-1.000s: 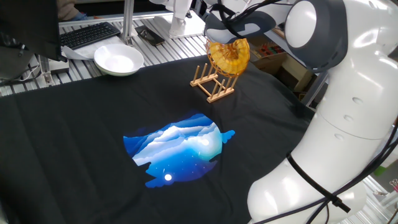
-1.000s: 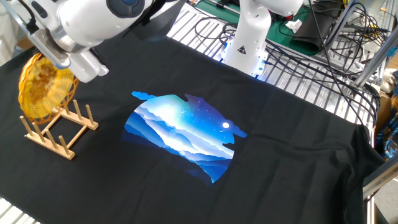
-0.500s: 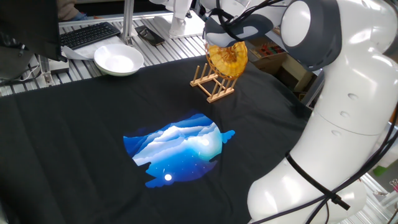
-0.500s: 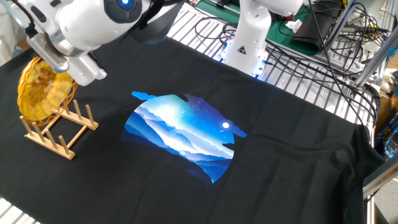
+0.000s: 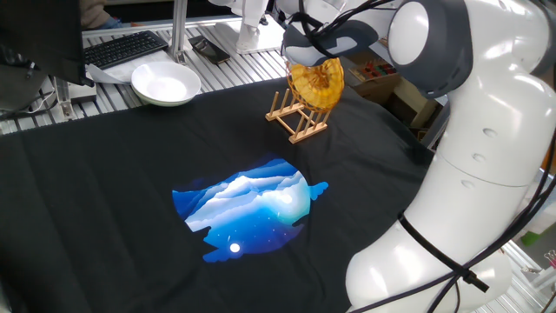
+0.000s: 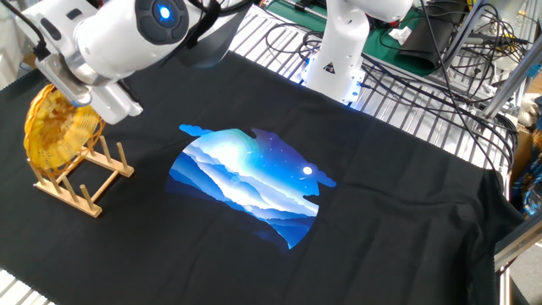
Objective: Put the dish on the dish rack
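Note:
The dish (image 5: pixel 316 84) is a golden woven wicker plate. It hangs on edge from my gripper, just above the light-brown wooden dish rack (image 5: pixel 295 119). My gripper (image 5: pixel 314 56) is shut on the dish's top rim from above. In the other fixed view the dish (image 6: pixel 52 129) is held upright over the rack (image 6: pixel 83 184), with the gripper (image 6: pixel 78 91) at its upper right edge.
A white bowl (image 5: pixel 165 83) sits at the back left on the slatted table, beside a keyboard (image 5: pixel 122 49). A black cloth with a blue print (image 5: pixel 249 207) covers the table. A second robot base (image 6: pixel 336 52) and cables stand at the far edge.
My gripper and the dish have shifted slightly down and toward the rack. The dish now hangs a little lower over the rack. The rack has not moved.

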